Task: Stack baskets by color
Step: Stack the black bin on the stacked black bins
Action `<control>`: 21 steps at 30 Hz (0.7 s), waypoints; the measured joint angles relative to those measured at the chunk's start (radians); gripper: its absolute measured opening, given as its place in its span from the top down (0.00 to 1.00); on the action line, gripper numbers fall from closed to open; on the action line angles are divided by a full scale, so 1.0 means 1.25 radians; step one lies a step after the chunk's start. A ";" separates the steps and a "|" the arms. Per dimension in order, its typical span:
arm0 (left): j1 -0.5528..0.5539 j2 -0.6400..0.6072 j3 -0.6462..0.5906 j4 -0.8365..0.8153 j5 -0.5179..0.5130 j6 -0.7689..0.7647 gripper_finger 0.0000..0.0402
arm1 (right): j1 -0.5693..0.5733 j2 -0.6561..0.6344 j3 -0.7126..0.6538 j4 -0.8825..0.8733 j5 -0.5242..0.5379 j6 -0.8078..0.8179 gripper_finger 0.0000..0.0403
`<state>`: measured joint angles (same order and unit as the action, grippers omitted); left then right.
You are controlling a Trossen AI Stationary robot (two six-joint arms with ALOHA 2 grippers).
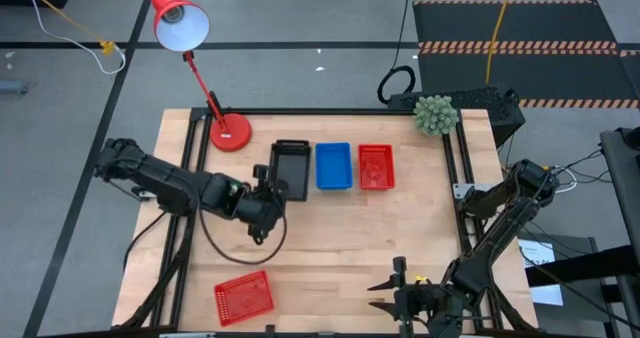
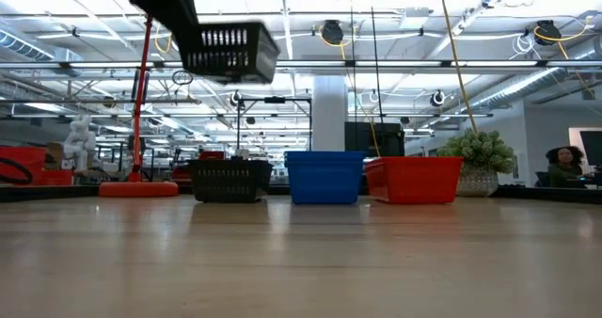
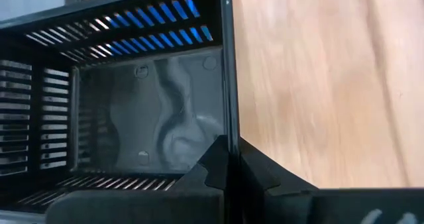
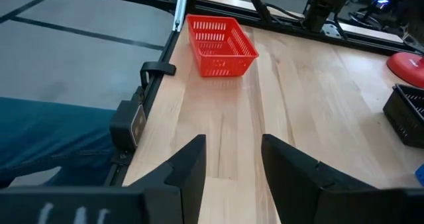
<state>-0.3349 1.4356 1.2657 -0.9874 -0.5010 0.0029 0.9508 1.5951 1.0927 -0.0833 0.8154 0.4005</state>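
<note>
Black basket about to be stacked.
Left gripper (image 1: 272,193) gripped a black basket (image 2: 229,51) at upper left, above the black stack (image 2: 230,180); lowering squarely seemed next. Right gripper (image 4: 233,159) gaped, empty.

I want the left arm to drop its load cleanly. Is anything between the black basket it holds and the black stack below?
Nothing visible. The left tool holds the black basket in the air above the black stack, with only open space between them.
</note>
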 joint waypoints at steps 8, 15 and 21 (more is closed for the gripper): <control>0.079 -0.023 -0.104 0.148 0.054 0.056 0.97 | 0.000 0.000 0.000 -0.002 -0.003 -0.001 0.66; 0.132 -0.022 -0.186 0.217 0.079 0.069 0.98 | 0.000 0.000 0.000 -0.003 -0.003 -0.001 0.66; 0.171 -0.022 -0.228 0.283 0.085 0.128 0.98 | 0.000 0.000 0.000 -0.003 -0.003 -0.001 0.66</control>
<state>-0.1210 1.4078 0.9813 -0.6342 -0.3953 0.1624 0.9508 1.5951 1.0927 -0.0868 0.8116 0.3992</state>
